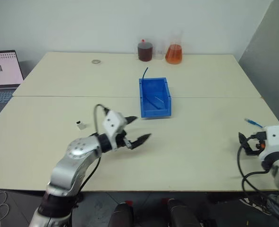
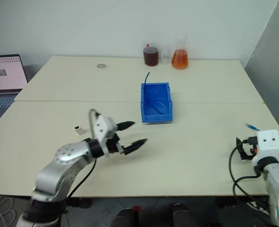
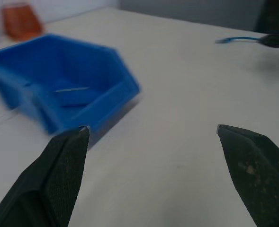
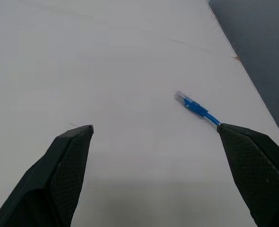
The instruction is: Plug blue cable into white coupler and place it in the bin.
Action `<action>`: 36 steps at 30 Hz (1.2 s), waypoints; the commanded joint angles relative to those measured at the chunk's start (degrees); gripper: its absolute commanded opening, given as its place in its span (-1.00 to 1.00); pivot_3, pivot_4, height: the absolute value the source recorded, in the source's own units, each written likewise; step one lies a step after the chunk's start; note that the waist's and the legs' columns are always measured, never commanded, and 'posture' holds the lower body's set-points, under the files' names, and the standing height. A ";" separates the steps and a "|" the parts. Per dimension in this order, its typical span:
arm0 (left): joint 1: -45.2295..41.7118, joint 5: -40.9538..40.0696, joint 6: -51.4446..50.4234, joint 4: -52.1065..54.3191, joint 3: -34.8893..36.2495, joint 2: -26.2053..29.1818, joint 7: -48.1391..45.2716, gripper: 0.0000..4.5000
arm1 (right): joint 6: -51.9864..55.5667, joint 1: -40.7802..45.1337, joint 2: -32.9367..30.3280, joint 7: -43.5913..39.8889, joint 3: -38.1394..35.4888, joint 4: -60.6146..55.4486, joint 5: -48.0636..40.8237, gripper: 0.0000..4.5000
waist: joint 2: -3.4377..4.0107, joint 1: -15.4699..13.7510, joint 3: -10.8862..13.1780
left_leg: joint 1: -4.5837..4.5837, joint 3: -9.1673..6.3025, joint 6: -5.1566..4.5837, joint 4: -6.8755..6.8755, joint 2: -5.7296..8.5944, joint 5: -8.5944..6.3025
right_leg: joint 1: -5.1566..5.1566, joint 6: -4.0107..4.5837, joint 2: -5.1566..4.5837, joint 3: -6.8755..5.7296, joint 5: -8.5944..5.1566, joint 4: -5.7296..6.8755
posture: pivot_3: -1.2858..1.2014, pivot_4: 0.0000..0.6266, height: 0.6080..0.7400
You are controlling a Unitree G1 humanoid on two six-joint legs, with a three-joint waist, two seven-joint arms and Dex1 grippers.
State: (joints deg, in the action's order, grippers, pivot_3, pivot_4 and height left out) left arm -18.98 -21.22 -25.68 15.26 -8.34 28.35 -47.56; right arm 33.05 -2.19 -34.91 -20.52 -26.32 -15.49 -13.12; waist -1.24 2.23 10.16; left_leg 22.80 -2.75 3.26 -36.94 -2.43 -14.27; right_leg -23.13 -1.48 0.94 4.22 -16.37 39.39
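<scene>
Across our pale table (image 1: 191, 142), both jaws wide and empty, we risk nudging the blue cable (image 4: 196, 107), just ahead of the right gripper (image 4: 153, 135), off the edge.

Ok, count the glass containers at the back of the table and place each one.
2. A dark-filled bottle with a red cap stands at the far edge of the table, and an orange-filled flask stands just to its right, behind the bin. Nothing seems hidden.

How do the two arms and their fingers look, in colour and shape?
The left arm has silver-grey rounded shells and a white boxy wrist head, with a thin black cable looping over it. The right arm has the same white head and black cables. Each gripper's fingers are black, pointed and finely textured.
</scene>
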 commanded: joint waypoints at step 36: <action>-13.90 4.13 5.91 -13.43 -11.89 -11.80 -14.45 1.00 | -20.39 35.86 -22.47 -34.30 11.17 85.23 4.40 0.31 | 0.41 1.01 0.00 | -0.74 -0.01 -0.05 -0.02 0.12 -0.02 | 0.99 -0.14 -0.10 0.05 0.07 -0.44 | 0.03 -0.52 1.00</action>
State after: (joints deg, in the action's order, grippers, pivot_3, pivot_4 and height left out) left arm -32.72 -15.72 -19.67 -0.37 -21.84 16.47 -61.93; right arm 12.58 33.80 -57.28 -54.59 -14.94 68.11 -9.02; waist -0.84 3.24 10.17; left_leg 22.04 -2.77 3.21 -36.96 -2.31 -14.30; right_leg -22.13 -1.62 0.84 4.27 -16.30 38.96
